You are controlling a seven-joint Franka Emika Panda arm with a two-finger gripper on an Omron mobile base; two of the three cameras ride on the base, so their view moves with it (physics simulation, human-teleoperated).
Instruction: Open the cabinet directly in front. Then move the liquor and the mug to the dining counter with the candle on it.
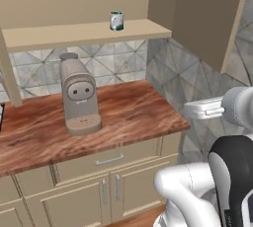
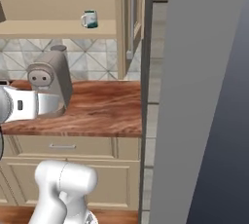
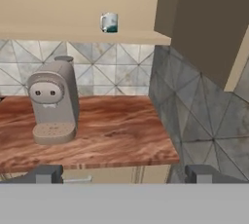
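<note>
A: Where does the robot's two-finger gripper (image 3: pixel 124 175) stand?
B: Low before the reddish-brown wood-grain countertop (image 3: pixel 116 135), its dark fingertips (image 3: pixel 46 174) spread wide apart, nothing between them

A: And the small white mug with the dark teal band (image 3: pixel 109 22)?
B: High above the gripper and well beyond it, alone on the floor of the opened beige wall cabinet (image 3: pixel 82 35), just left of the gripper's midline. Its loop handle points left in the hand view

A: The cabinet door?
B: The beige recessed-panel door with the long silver bar handle (image 2: pixel 130 23) is swung out, up and to the gripper's right

A: Anything else ahead?
B: A grey-beige rounded coffee machine (image 3: pixel 52 103) stands on the countertop, ahead and to the gripper's left, below the mug. Pale geometric wall tiles (image 3: pixel 114 67) run behind it, and beige lower cabinets with short handles (image 1: pixel 106 184) sit under the countertop
</note>
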